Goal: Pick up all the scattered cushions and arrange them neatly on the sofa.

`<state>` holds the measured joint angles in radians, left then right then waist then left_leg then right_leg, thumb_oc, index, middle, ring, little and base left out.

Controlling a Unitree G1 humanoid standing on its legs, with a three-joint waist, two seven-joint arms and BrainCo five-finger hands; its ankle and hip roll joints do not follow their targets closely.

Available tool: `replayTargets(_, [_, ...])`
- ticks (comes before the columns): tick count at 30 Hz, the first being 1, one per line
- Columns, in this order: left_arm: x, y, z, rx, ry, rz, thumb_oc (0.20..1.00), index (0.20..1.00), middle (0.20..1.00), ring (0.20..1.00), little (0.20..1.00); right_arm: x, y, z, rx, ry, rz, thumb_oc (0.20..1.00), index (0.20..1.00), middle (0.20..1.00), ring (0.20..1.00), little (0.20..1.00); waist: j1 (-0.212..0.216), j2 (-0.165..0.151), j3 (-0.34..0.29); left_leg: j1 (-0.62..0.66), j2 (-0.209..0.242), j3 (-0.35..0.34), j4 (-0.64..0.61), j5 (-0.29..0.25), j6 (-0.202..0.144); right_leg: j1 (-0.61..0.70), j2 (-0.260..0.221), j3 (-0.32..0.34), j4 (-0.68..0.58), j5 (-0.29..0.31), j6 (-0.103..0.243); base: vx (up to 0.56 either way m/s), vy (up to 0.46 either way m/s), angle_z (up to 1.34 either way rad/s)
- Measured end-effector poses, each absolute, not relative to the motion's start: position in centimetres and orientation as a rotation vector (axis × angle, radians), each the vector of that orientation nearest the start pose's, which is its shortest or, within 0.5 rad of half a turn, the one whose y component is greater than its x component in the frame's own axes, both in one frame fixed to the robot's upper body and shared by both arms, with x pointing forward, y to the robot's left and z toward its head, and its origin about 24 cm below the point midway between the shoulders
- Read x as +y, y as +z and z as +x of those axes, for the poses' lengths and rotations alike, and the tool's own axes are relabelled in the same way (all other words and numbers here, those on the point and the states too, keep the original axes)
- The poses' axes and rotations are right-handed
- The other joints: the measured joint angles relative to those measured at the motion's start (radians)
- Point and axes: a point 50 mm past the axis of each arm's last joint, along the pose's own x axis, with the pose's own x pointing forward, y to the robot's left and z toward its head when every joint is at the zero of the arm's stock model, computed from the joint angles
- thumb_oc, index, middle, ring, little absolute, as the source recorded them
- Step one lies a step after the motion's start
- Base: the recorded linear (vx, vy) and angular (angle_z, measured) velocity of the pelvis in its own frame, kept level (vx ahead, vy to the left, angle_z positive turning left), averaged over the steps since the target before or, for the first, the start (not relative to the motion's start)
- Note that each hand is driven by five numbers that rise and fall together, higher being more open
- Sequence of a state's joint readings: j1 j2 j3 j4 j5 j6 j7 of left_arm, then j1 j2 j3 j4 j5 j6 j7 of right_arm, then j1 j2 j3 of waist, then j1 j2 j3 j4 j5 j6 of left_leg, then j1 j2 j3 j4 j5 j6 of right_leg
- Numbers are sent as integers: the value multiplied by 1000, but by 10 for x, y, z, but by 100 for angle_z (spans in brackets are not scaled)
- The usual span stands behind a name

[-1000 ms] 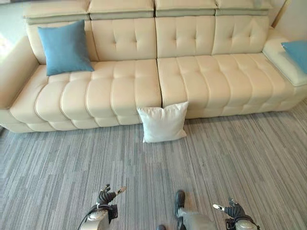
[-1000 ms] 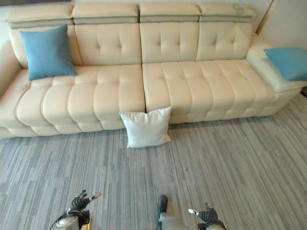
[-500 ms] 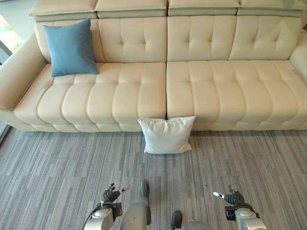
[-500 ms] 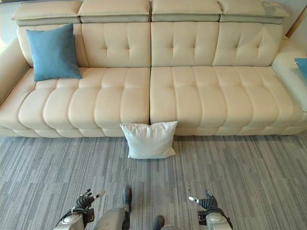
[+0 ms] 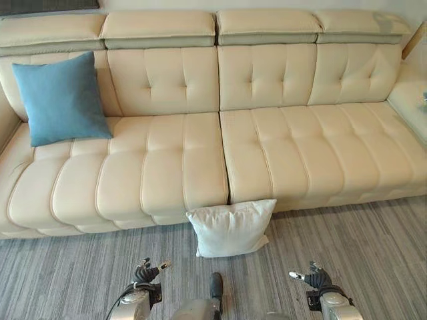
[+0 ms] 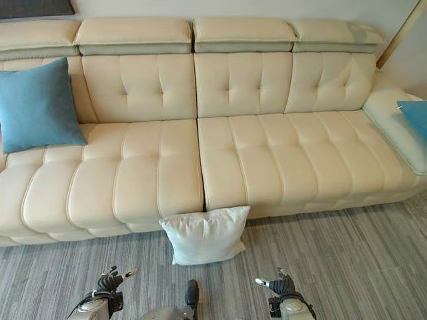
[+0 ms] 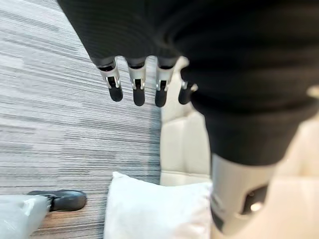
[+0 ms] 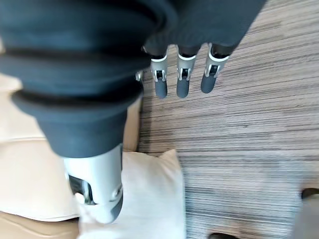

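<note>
On the carpet [image 5: 80,280], against the sofa's front edge: white cushion [image 5: 230,228], leaning upright below the seam between the two seat sections
Sofa [image 5: 267,153]: cream, tufted
Left end of seat: blue cushion [image 5: 59,99] propped on the backrest
Right end of sofa: second blue cushion [image 6: 415,115], on the side section's edge
Left hand [image 5: 145,272]: well above carpet, fingers relaxed and apart, empty
Right hand [image 5: 312,277]: same, loosely spread, empty, short of the white cushion

Smooth leather-like sofa [image 5: 167,167], matt cloth cushions [image 5: 230,228], ribbed carpet [image 5: 360,233].
</note>
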<state>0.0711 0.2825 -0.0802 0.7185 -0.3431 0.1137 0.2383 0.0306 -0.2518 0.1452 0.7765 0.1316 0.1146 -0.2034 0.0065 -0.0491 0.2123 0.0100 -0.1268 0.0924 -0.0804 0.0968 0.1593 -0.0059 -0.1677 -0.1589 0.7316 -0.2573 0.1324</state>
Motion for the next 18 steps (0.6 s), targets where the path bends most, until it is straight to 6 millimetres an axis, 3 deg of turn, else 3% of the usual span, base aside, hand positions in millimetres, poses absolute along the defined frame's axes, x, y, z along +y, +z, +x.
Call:
replayTargets(1, [244,-116,152,891,390,65,1000,1000,1000,1000,1000,-225,-122,159,912,-214,-266,1000,1000,1000,1000,1000,-5,5,1,11,2,-4,0,1,-2,-20,3,-1,1,-10,0,207,41,-17])
replayTargets(2, [243,-114,155,880,379,70,1000,1000,1000,1000,1000,-226,-124,155,925,-214,-274,1000,1000,1000,1000,1000,-4,19,10,28,14,2,-1,-20,0,-74,2,-14,-59,-34,-27,113,-14,-5])
replayTargets(5, [243,-114,157,874,379,69,1000,1000,1000,1000,1000,-227,-123,156,920,-212,-280,1000,1000,1000,1000,1000,-17,46,25,43,34,0,0,-32,-5,-119,2,-28,-268,-6,-40,154,-58,1])
replayTargets(8, [244,-114,155,879,383,73,1000,1000,1000,1000,1000,-226,-124,153,929,-211,-277,1000,1000,1000,1000,1000,-18,51,31,51,61,-9,0,-43,-28,-142,19,-7,-492,107,-41,156,-155,-3])
replayTargets(9, [244,-115,154,884,384,71,1000,1000,1000,1000,1000,-226,-124,154,927,-213,-276,1000,1000,1000,1000,1000,-20,52,32,51,77,-11,0,-49,-45,-123,45,47,-618,177,-24,94,-139,5])
replayTargets(11, [247,-114,153,883,393,71,1000,1000,1000,1000,1000,-226,-126,149,940,-213,-275,1000,1000,1000,1000,1000,-19,26,36,62,76,-14,0,-63,-70,-92,41,41,-765,288,-23,222,-281,6])
replayTargets(12, [247,-115,152,886,397,71,1000,1000,1000,1000,1000,-226,-127,148,944,-213,-274,1000,1000,1000,1000,1000,-19,16,34,66,75,-17,-1,-69,-81,-74,38,36,-793,332,-22,273,-314,26])
replayTargets(13, [245,-116,150,893,393,66,1000,1000,1000,1000,1000,-228,-129,143,963,-218,-277,1000,1000,1000,1000,1000,-25,11,36,80,80,-45,-6,-89,-114,-35,45,25,-819,389,-28,191,-241,42])
replayTargets(14, [241,-118,149,896,387,55,1000,1000,1000,1000,1000,-230,-132,137,985,-223,-284,1000,1000,1000,1000,1000,-26,16,36,98,96,-57,-8,-94,-126,-11,62,18,-821,414,-54,192,-241,43])
replayTargets(18, [233,-120,145,903,384,26,1000,1000,1000,1000,1000,-239,-130,134,987,-240,-306,1000,1000,1000,1000,1000,-28,47,25,101,158,-82,-5,-90,-169,6,115,-37,-821,388,-92,73,-205,23])
